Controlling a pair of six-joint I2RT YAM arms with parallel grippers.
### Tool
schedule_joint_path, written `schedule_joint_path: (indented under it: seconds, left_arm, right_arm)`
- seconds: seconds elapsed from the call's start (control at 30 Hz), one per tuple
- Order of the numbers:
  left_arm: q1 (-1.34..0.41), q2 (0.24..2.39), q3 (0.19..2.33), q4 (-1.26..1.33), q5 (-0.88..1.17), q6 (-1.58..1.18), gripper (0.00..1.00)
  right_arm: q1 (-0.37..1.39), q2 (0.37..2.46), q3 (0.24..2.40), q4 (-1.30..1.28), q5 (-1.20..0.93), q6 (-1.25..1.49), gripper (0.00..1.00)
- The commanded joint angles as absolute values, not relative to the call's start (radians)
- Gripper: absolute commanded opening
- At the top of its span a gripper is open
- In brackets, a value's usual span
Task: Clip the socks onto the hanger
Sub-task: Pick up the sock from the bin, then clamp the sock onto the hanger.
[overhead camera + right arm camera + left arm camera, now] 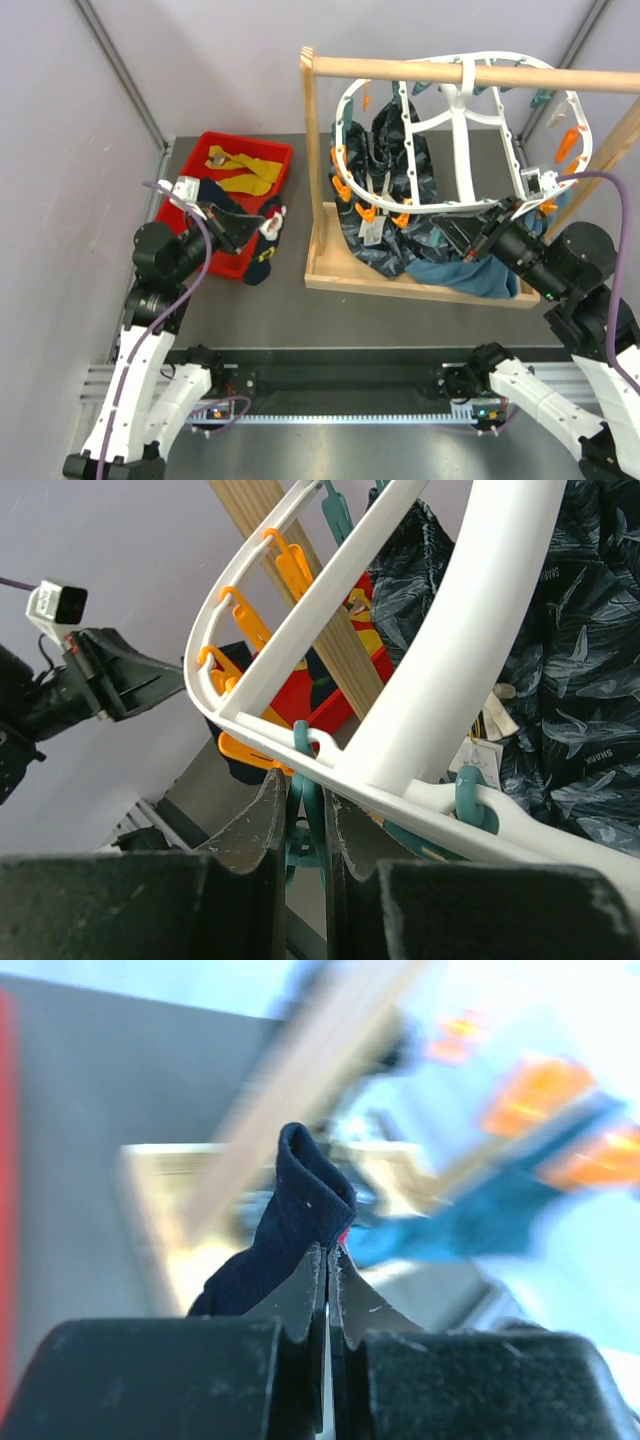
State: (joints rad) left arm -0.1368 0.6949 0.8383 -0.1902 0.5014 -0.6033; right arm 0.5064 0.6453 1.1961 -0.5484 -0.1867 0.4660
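Observation:
My left gripper (328,1252) is shut on a fold of a dark navy sock (305,1205). In the top view the left gripper (247,236) hovers over the right edge of the red bin (180,185), and the navy sock (261,262) droops below it. Mustard-yellow socks (240,170) lie in the bin. The white oval hanger (458,125) hangs from the wooden rod. My right gripper (306,788) is shut on a teal clip peg (310,815) under the hanger's rim (430,680). In the top view the right gripper (472,238) sits at the hanger's lower right.
A wooden rack with rod (470,72), left post (311,150) and base tray (400,285) carries the hanger. A large dark patterned cloth (395,170) and a teal-blue cloth (470,275) hang from its pegs. Orange pegs (245,620) line the rim.

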Motion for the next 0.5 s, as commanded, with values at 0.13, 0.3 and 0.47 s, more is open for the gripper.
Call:
schedule_joint_path:
  seconds: [0.13, 0.3, 0.47]
  left_arm:
    - [-0.412, 0.646, 0.804, -0.026, 0.628, -0.712, 0.0]
    - [-0.688, 0.712, 0.816, 0.041, 0.483, -0.658, 0.0]
    - [-0.862, 0.862, 0.911, 0.055, 0.479, -0.568, 0.0]
  right_arm:
    - [0.509, 0.673, 1.193, -0.566, -0.216, 0.462, 0.0]
    - [0.509, 0.673, 1.187, -0.575, -0.201, 0.469, 0.0]
    - [0.509, 0.676, 1.192, -0.591, -0.199, 0.463, 0.0]
